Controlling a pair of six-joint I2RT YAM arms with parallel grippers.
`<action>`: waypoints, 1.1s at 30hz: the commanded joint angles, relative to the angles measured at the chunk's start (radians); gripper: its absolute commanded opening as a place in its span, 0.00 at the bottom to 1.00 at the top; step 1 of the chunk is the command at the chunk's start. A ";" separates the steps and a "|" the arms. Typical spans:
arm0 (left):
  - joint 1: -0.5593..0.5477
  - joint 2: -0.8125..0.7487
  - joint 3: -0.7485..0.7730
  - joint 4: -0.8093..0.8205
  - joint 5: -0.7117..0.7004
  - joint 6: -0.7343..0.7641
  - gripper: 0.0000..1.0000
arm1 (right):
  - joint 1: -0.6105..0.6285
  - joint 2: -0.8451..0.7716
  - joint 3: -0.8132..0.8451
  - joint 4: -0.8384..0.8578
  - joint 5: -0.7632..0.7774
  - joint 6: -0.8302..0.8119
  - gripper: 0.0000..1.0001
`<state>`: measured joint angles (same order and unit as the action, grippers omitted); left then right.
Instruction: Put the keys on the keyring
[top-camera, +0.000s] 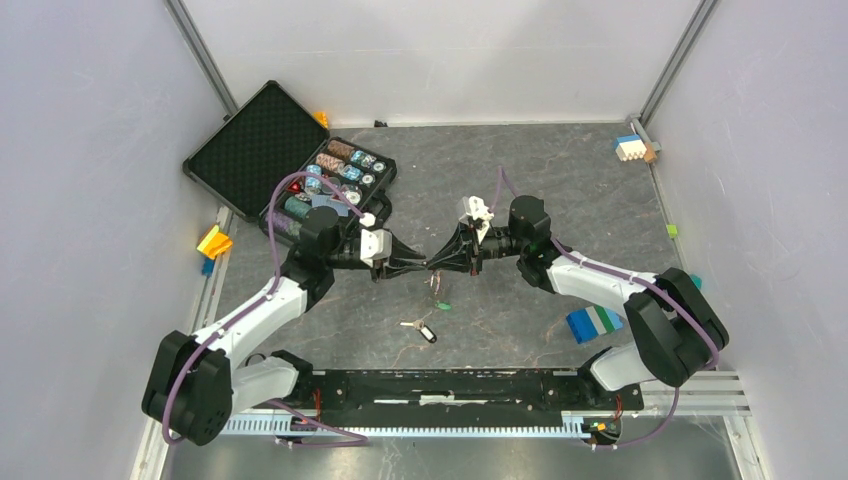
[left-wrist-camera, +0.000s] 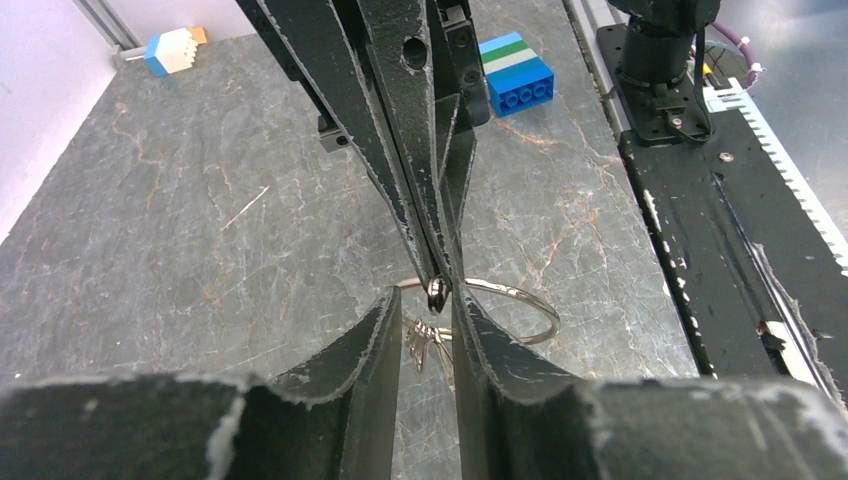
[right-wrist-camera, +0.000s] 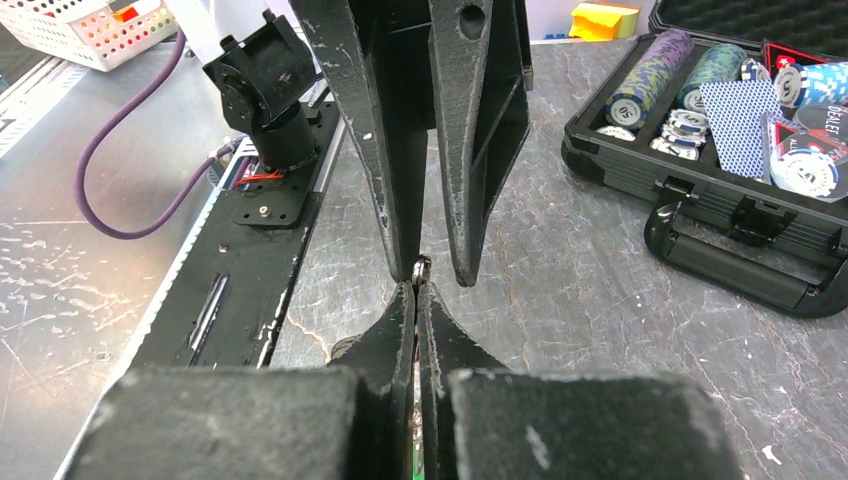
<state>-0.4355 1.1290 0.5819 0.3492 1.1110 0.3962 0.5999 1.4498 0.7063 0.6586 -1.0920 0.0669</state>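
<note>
Keyring (left-wrist-camera: 520, 300) hangs above the middle of the desk (top-camera: 560, 200), pinched tight by my right fingers (right-wrist-camera: 416, 310) from 3 o'clock to steady it while my left fingers (top-camera: 420, 266), narrowly open at 9 o'clock, straddle its wire, the black-headed key (top-camera: 427, 334) lying at 6 o'clock.

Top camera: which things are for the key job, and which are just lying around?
For the job: keyring, green key, black key.
Just lying about: poker chip case, blue-green block, yellow block, white block.
</note>
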 joint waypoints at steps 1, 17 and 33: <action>-0.008 0.004 0.005 -0.020 0.036 0.028 0.29 | -0.005 -0.027 -0.001 0.069 -0.020 0.019 0.00; -0.009 -0.018 0.026 -0.064 0.011 0.000 0.02 | -0.006 -0.030 0.053 -0.149 0.085 -0.135 0.13; -0.013 -0.027 0.060 -0.041 -0.103 -0.135 0.02 | -0.004 -0.071 0.104 -0.378 0.133 -0.304 0.39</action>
<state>-0.4408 1.1210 0.5941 0.2638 1.0367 0.3187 0.5991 1.3979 0.7769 0.2893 -0.9588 -0.2173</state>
